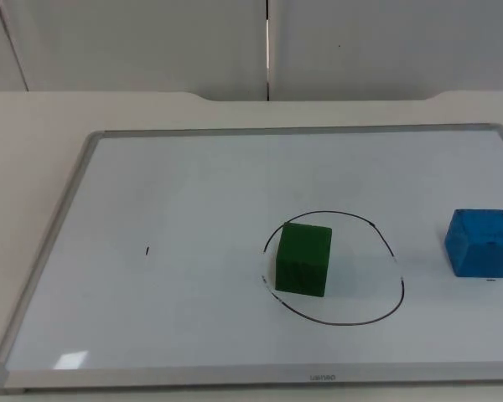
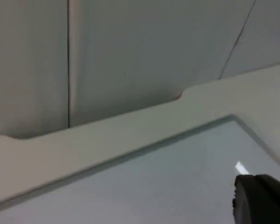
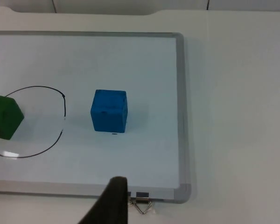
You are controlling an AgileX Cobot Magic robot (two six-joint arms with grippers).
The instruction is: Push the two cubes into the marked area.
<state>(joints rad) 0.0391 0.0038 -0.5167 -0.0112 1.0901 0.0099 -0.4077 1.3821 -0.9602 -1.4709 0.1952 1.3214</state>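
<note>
A green wooden cube (image 1: 303, 260) sits inside the drawn black oval (image 1: 396, 276) on the aluminium-framed whiteboard (image 1: 184, 132); the blue cube (image 1: 481, 242) waits near the board's right edge, needing a steady leftward push. The left pincer is shut, the right one open.

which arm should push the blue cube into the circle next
Right, probably. The blue cube sits outside the drawn circle, toward the right arm's side, and it lies in plain sight ahead of the right tool. The green cube is already inside. The left tool faces the whiteboard's far edge.
</note>
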